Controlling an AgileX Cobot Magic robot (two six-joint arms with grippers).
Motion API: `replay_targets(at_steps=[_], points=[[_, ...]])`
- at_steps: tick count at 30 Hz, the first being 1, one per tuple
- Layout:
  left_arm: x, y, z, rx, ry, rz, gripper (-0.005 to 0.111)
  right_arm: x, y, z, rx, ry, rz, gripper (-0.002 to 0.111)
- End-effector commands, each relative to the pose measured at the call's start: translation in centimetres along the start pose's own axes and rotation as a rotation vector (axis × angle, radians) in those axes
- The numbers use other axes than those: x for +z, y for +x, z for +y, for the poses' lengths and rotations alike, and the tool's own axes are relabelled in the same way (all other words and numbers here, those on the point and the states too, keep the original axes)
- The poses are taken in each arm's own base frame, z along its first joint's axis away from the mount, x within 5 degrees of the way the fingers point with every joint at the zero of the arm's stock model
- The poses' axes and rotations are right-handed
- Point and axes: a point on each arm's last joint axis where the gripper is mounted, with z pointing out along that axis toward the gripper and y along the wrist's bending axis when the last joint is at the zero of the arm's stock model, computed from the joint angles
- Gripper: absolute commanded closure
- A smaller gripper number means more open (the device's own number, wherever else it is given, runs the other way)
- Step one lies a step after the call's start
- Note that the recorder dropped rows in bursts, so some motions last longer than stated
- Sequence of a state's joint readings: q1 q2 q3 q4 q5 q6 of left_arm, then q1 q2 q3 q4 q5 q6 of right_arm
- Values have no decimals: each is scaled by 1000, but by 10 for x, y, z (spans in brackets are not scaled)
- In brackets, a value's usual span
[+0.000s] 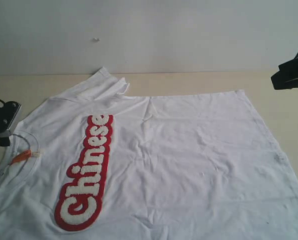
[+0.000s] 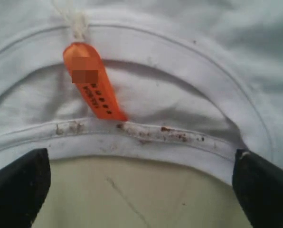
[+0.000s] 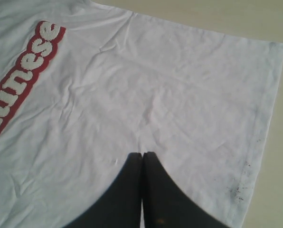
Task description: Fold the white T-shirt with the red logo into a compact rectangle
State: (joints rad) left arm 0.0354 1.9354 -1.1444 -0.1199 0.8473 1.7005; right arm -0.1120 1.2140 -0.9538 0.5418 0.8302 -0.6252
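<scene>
The white T-shirt (image 1: 189,155) lies spread flat on the table, collar to the left, hem to the right. Its red logo (image 1: 85,172) runs crosswise over the chest; part of it shows in the right wrist view (image 3: 23,76). An orange neck tag (image 2: 91,80) hangs at the ribbed collar (image 2: 146,142). My left gripper (image 2: 141,183) stands open over bare table just outside the collar's edge, one finger (image 2: 18,185) at each side. The right gripper (image 3: 142,156) is shut and empty, hovering above the shirt's lower part near the hem (image 3: 262,118).
The beige table (image 1: 199,82) runs beyond the shirt to a pale wall at the back. One sleeve (image 1: 101,85) lies folded at the far side. Dark specks mark the hem corner (image 3: 239,190). The right arm's black body (image 1: 291,72) hangs at the right edge.
</scene>
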Motion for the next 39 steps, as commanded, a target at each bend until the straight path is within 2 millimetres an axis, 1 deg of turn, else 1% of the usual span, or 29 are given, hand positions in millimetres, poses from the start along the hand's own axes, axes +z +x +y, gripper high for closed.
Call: replay_targets(at_steps=[1, 7, 11, 14, 19, 23, 28, 37, 39], points=[[7, 1, 2, 52, -7, 10, 1, -2, -2, -2, -10, 13, -15, 108], [10, 1, 2, 54, 1, 6, 1, -2, -2, -2, -10, 13, -15, 108], [3, -2, 9, 38, -7, -20, 1, -2, -2, -1, -8, 10, -15, 108], [2, -4, 10, 25, -8, -37, 1, -2, -2, -1, -8, 10, -15, 108], [18, -3, 7, 21, 66, -45, 1, -2, -2, -1, -8, 10, -15, 108], [26, -2, 7, 19, 89, -42, 1, -2, -2, -1, -8, 10, -15, 108], [27, 0, 11, 22, 48, -29, 1, -2, -2, -1, -8, 10, -15, 108], [27, 2, 12, 27, 35, -20, 1, -2, -2, -1, -8, 8, -12, 108], [28, 2, 15, 18, -1, -17, 1, -2, -2, -1, -8, 8, -12, 108]])
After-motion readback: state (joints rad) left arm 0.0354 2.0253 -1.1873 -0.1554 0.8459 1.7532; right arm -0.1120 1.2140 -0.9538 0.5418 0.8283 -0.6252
